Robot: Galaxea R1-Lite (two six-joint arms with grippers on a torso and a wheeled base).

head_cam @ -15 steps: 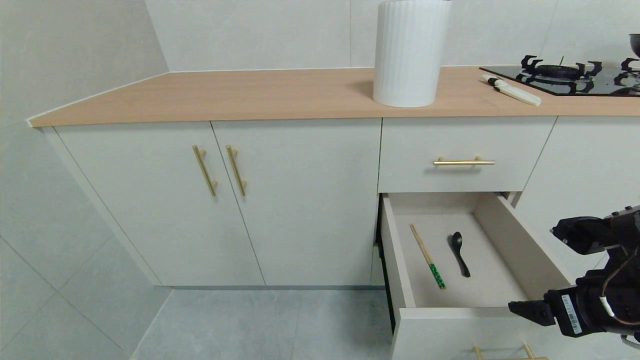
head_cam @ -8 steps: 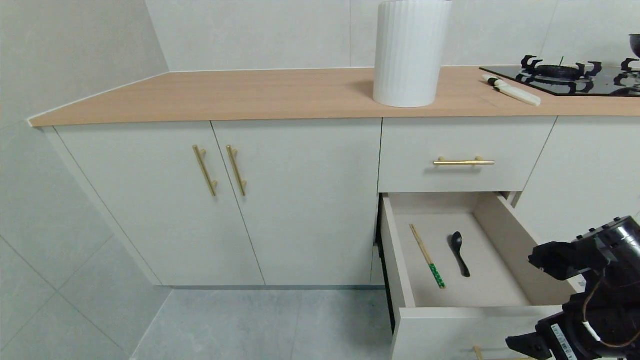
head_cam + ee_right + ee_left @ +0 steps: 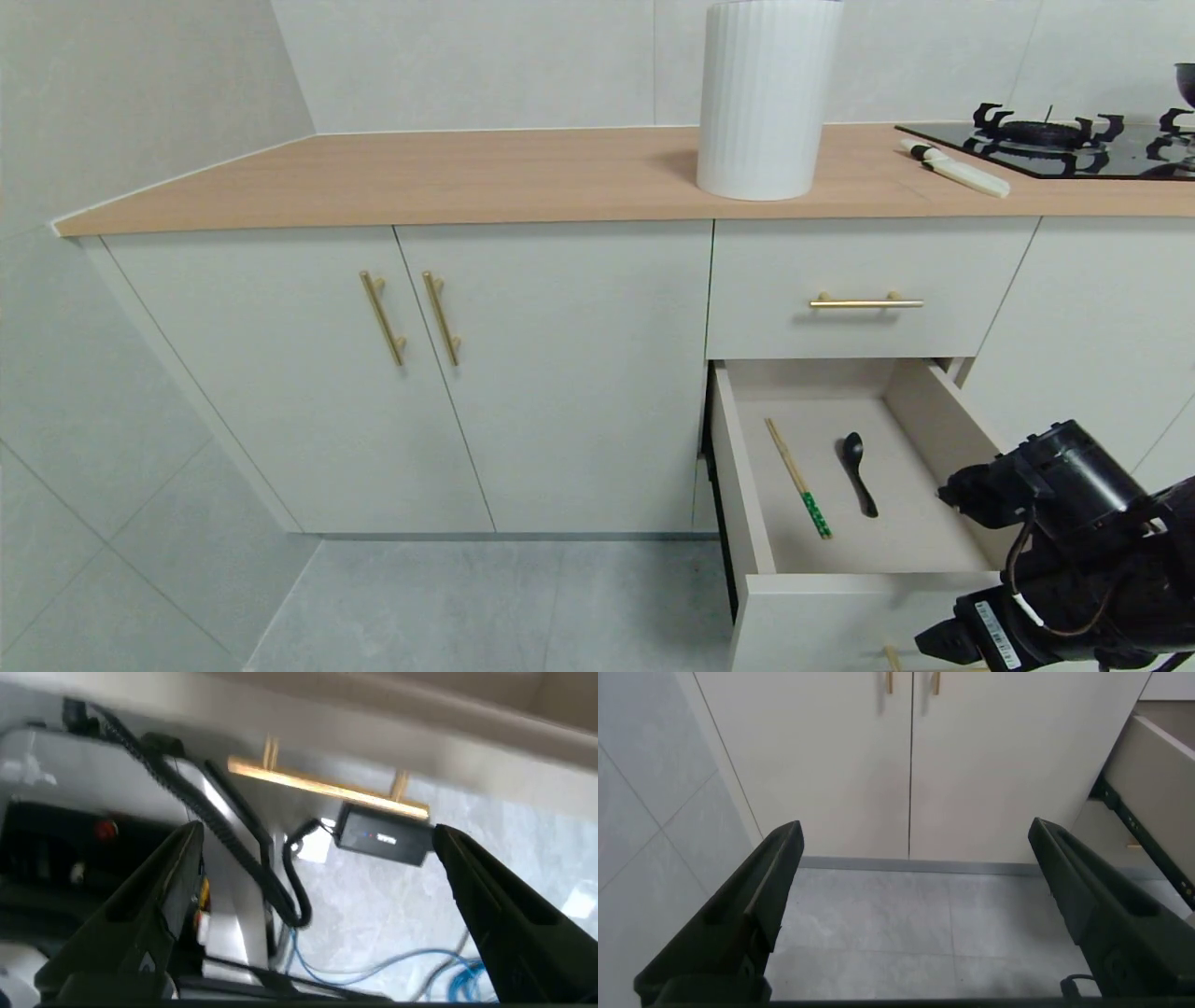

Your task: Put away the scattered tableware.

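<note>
The lower drawer (image 3: 747, 485) stands pulled out. Inside it lie a pair of wooden chopsticks with green ends (image 3: 799, 478) and a black spoon (image 3: 859, 471). My right gripper (image 3: 943, 567) hangs open at the drawer's front right corner, pointing down over the drawer front. In the right wrist view its open fingers (image 3: 140, 924) frame the drawer's gold handle (image 3: 327, 789), with nothing held. A white knife (image 3: 954, 168) lies on the wooden countertop (image 3: 420, 173). My left gripper (image 3: 915, 915) is open and empty, low above the floor in front of the cabinet doors (image 3: 910, 756).
A tall white ribbed cylinder (image 3: 766, 98) stands on the counter above the drawers, and a black gas hob (image 3: 1074, 145) sits at the far right. The upper drawer (image 3: 864, 301) is closed. Grey floor tiles (image 3: 513, 607) lie in front of the cabinet.
My right arm has dropped and swung left, bringing the gripper from beside the drawer's right wall down to the drawer front. The things in the drawer have not moved.
</note>
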